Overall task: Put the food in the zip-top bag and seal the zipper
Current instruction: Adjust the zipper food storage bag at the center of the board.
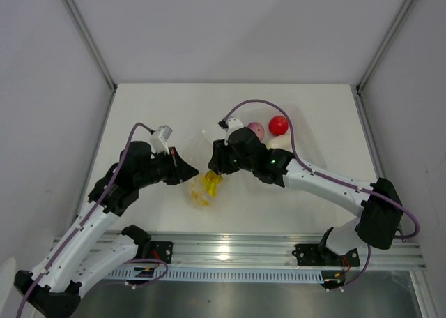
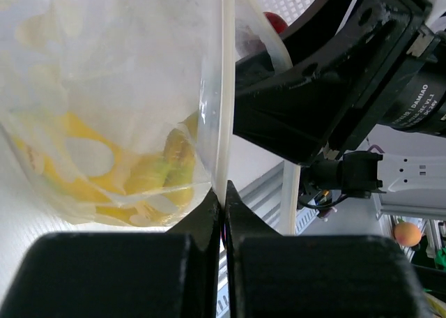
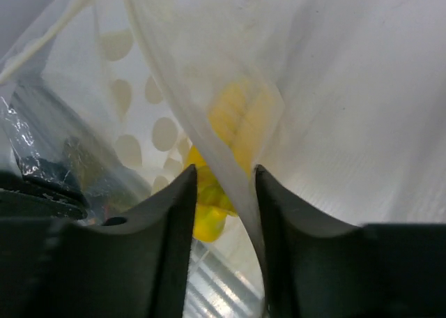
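The zip-top bag (image 1: 201, 185) hangs between my two grippers with the yellow banana bunch (image 1: 208, 186) inside. My left gripper (image 1: 195, 171) is shut on the zipper strip (image 2: 223, 109) at the bag's edge; in the left wrist view (image 2: 223, 190) the banana bunch (image 2: 162, 170) shows through the plastic. My right gripper (image 1: 214, 167) is open, its jaws (image 3: 223, 171) either side of the bag's mouth strip (image 3: 233, 175), with the banana bunch (image 3: 209, 206) behind it. The pink-purple onion (image 1: 256, 130), red round fruit (image 1: 278, 125) and white oblong piece (image 1: 279, 143) lie at the back right. The apple and green bit are hidden.
A translucent tray (image 1: 306, 140) holds the loose food behind my right arm. The white table (image 1: 160, 109) is walled on three sides. A metal rail (image 1: 230, 248) runs along the near edge. The red fruit (image 2: 275, 21) peeks past my right arm in the left wrist view.
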Controlling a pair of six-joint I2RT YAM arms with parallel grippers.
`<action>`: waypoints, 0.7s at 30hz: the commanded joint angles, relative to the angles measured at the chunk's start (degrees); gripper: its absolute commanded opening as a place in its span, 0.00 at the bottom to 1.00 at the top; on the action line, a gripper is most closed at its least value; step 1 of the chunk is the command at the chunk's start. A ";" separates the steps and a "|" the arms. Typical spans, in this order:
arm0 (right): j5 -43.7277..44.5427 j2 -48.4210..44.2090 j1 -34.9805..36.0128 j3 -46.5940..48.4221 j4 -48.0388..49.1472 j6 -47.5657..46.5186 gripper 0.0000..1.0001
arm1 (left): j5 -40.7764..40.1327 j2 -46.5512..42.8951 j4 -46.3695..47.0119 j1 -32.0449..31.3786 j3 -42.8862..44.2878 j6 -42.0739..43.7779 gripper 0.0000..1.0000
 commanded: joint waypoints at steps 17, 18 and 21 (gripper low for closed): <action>15.03 -20.45 -4.95 3.14 -17.44 -0.80 0.90 | -0.24 0.61 2.61 1.24 -0.70 1.71 0.00; 14.59 -21.33 -8.97 3.06 -17.89 -0.63 0.90 | -0.16 0.52 2.52 1.24 -0.61 1.71 0.00; 13.97 -20.73 -18.46 2.62 -20.61 1.73 0.91 | 0.02 0.52 2.61 1.33 -0.70 1.53 0.01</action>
